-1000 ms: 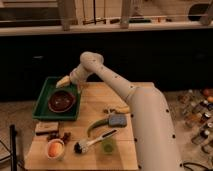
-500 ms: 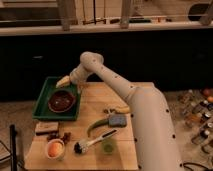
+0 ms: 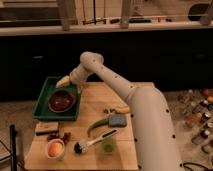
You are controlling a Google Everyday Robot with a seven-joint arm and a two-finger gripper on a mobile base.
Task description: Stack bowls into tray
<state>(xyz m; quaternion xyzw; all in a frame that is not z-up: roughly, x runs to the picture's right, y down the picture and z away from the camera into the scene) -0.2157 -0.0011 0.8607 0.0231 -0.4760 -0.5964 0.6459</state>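
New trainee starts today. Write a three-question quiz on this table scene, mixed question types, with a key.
1. True or false: the dark bowl lies inside the green tray.
2. Where is the hand? A) over the tray's far right part B) over the brush C) at the table's near edge
3. Fill in: the small white bowl holds something ____ in colour.

Key: 1 true; 2 A; 3 orange.
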